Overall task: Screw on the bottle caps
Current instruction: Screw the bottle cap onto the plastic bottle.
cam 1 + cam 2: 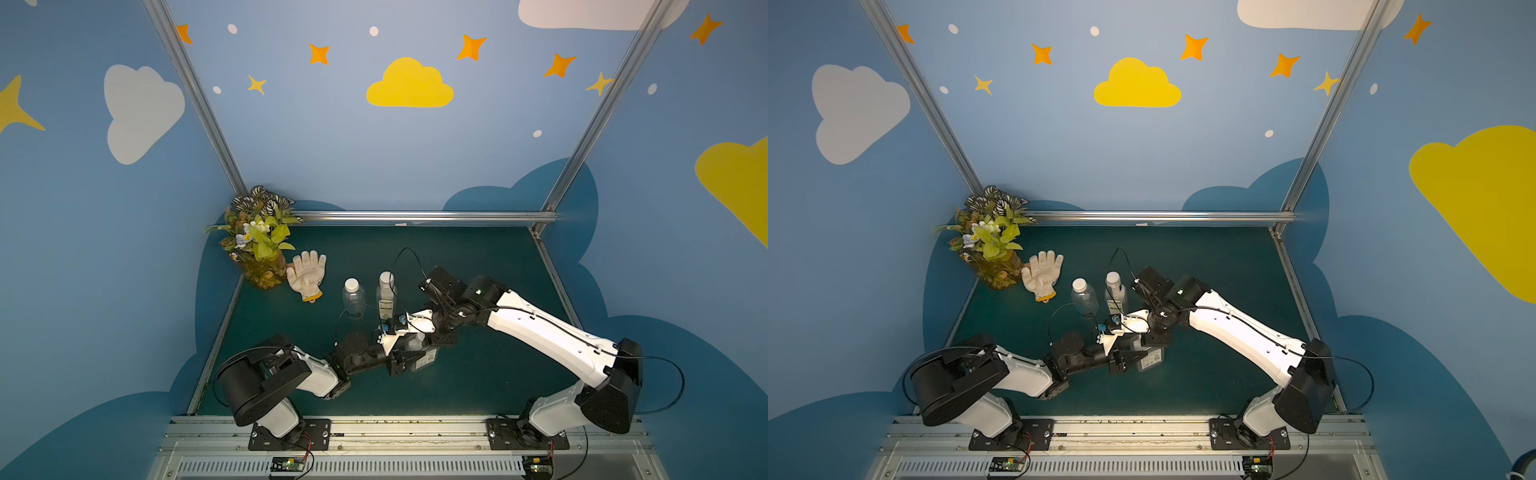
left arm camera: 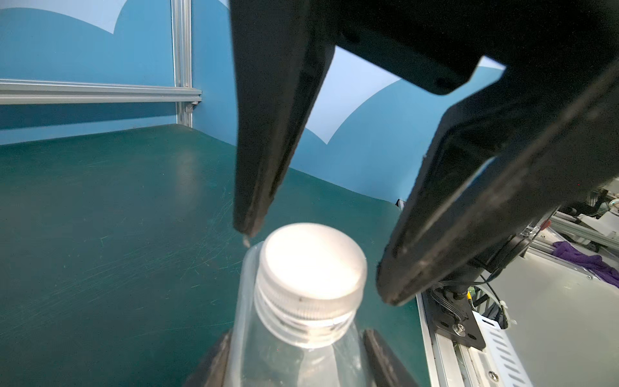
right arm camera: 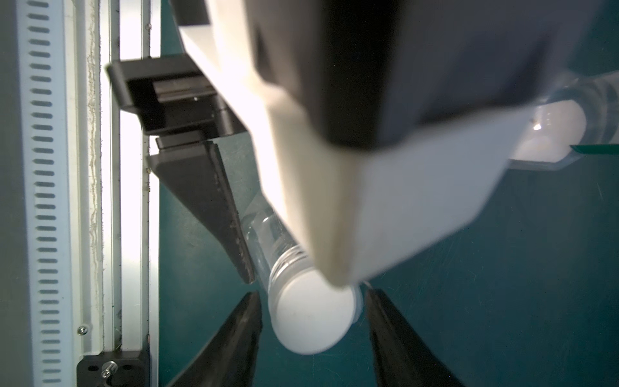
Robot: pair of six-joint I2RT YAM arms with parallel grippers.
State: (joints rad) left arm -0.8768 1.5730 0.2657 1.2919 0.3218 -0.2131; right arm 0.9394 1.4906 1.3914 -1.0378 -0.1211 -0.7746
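Apparently three bottles [image 1: 354, 297], though the third bottle [image 1: 426, 360] is mostly hidden. Three caps [image 1: 351, 284]. One glove [image 1: 306, 274], one plant [image 1: 259, 237], two robot arms [image 1: 548, 332].

Place: a robot test booth in a lab.
Walls: blue wall [image 1: 332, 145] with painted clouds and stars.
Frame: metal bars [image 1: 424, 216] at the corners.
Counter: green counter [image 1: 478, 257]; left arm [image 1: 316, 374] and right arm [image 1: 540, 332] bolted on a rail.
Extras: plant [image 1: 259, 237], glove [image 1: 307, 274].
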